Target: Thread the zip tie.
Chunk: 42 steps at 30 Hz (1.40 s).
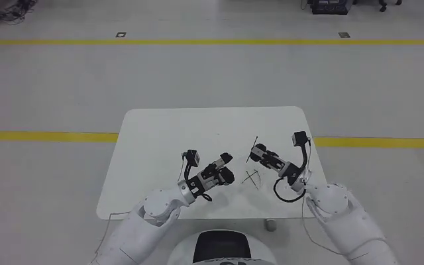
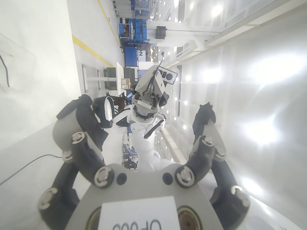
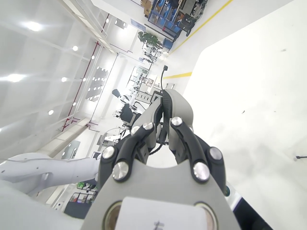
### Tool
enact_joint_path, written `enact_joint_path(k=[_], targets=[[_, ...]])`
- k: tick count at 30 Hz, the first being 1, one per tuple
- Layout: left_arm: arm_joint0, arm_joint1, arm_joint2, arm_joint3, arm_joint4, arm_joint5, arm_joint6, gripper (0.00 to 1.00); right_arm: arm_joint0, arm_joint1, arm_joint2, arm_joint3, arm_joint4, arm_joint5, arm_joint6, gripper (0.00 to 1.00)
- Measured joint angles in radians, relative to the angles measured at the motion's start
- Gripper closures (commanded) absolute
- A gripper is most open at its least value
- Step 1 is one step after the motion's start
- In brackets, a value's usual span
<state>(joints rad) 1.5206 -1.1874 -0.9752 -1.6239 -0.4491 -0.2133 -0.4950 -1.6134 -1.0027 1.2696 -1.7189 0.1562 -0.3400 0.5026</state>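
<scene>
Zip tie (image 3: 162, 84), black and thin, stood clamped in the closed right gripper (image 3: 163, 101), its head end poking past the tips above the white table (image 1: 199, 132); the left gripper (image 2: 145, 106) hung nearby, fingers (image 2: 84, 111) spread apart; loose ties (image 1: 252, 177) lay on the table between both grippers.
</scene>
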Motion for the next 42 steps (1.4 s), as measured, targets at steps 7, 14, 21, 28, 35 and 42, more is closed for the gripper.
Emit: enact_joint_path(k=[7, 14, 21, 28, 35, 42], targets=[[0.000, 0.000, 0.000, 0.000, 0.000, 0.000, 0.000, 0.00, 0.083, -0.012, 0.011, 0.124, 0.144, 0.000, 0.219, 1.00], [0.000, 0.000, 0.000, 0.000, 0.000, 0.000, 0.000, 0.00, 0.102, -0.037, 0.002, 0.195, 0.181, 0.000, 0.294, 1.00], [0.000, 0.000, 0.000, 0.000, 0.000, 0.000, 0.000, 0.00, 0.060, -0.072, -0.012, 0.186, 0.144, 0.000, 0.250, 1.00], [0.000, 0.000, 0.000, 0.000, 0.000, 0.000, 0.000, 0.00, 0.015, -0.106, -0.003, 0.133, 0.063, 0.000, 0.180, 1.00], [-0.005, 0.000, 0.010, -0.004, 0.027, 0.018, 0.013, 0.00, 0.016, -0.106, -0.003, 0.132, 0.063, 0.000, 0.180, 1.00], [-0.007, 0.002, 0.025, -0.031, 0.111, 0.061, 0.064, 0.00, 0.005, -0.106, -0.011, 0.121, 0.029, 0.007, 0.144, 1.00]])
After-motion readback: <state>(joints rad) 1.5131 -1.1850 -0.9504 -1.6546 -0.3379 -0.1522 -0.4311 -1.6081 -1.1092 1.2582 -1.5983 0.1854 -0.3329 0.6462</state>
